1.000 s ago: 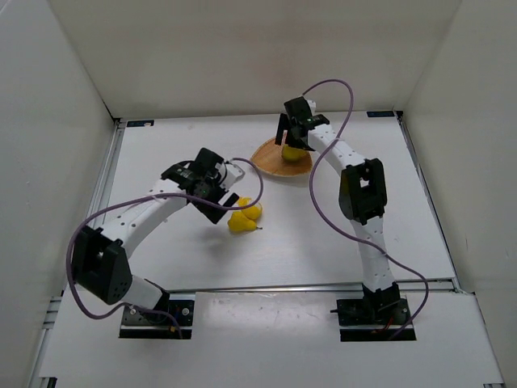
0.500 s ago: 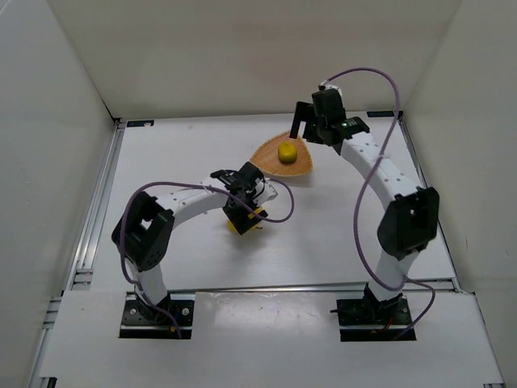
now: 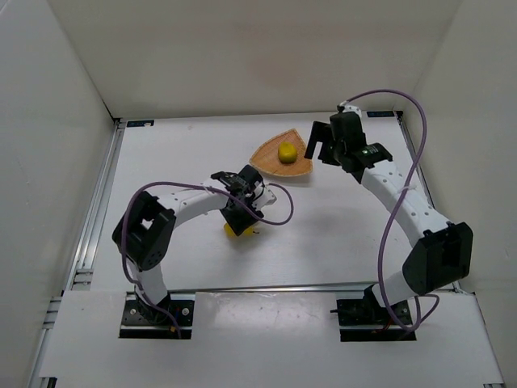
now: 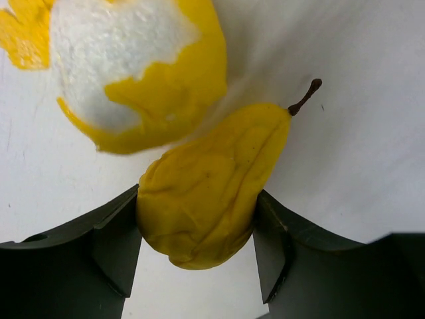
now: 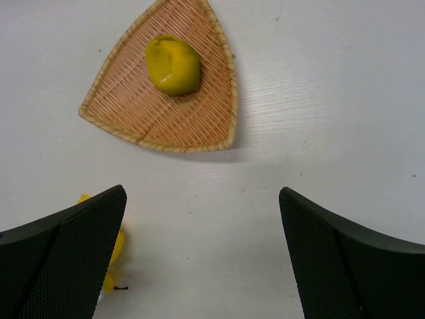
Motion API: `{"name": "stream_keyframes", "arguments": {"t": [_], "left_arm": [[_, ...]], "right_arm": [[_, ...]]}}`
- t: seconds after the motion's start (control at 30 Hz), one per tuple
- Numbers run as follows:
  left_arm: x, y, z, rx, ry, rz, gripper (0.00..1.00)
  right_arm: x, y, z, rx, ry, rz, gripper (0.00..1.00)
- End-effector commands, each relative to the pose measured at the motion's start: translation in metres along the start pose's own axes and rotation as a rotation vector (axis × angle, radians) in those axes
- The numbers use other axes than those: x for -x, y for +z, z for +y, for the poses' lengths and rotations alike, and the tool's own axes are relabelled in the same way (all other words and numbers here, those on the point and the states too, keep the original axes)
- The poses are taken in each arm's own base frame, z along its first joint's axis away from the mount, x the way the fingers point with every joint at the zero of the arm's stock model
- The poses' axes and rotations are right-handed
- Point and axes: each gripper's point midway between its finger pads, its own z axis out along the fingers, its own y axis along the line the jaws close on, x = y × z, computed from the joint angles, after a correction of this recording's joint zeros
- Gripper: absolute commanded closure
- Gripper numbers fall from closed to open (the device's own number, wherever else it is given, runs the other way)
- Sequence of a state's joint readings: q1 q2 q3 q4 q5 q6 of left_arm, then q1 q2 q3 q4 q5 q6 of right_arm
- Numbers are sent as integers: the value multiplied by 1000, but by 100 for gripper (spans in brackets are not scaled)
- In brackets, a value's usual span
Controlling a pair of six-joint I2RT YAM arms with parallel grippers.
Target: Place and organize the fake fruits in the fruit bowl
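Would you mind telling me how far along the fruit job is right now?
Done: one rounder yellow-green fruit lies in the woven bowl. In hand: the left gripper has its jaws shut on the pear. Remaining: that pear and the white-patched fruit beside it. The right gripper is open, empty.

The white-and-black left arm [image 3: 182, 200] folds at its elbow and reaches toward 3 o'clock. Its black left gripper [image 4: 197, 226] points down, fingers clamped on either side of a wrinkled yellow pear-shaped plastic fruit [image 4: 209, 186]. The white-and-black right arm [image 3: 400, 202] arcs toward 11 o'clock, its black right gripper [image 5: 201, 199] raised, fingers spread wide apart.
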State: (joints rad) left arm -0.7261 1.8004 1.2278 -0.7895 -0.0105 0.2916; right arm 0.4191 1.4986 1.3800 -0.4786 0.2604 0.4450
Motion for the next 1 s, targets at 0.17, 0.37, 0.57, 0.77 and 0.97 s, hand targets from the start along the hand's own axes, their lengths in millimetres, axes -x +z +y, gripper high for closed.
{"name": "stream_keyframes", "arguments": {"t": [0.17, 0.37, 0.57, 0.77, 0.97], "left_arm": [[1, -88, -9, -56, 122, -95, 60], [88, -147, 36, 118, 118, -377, 60], [203, -135, 122, 216, -87, -543, 58], [262, -102, 173, 232, -276, -666, 55], [284, -70, 183, 203, -345, -732, 49]], "right_arm": [[-1, -21, -20, -3, 102, -63, 0], [-19, -21, -55, -82, 216, -61, 0], [-12, -37, -92, -191, 275, -111, 0], [-17, -44, -109, -245, 232, -64, 0], [-3, -53, -136, -339, 200, -101, 0]]}}
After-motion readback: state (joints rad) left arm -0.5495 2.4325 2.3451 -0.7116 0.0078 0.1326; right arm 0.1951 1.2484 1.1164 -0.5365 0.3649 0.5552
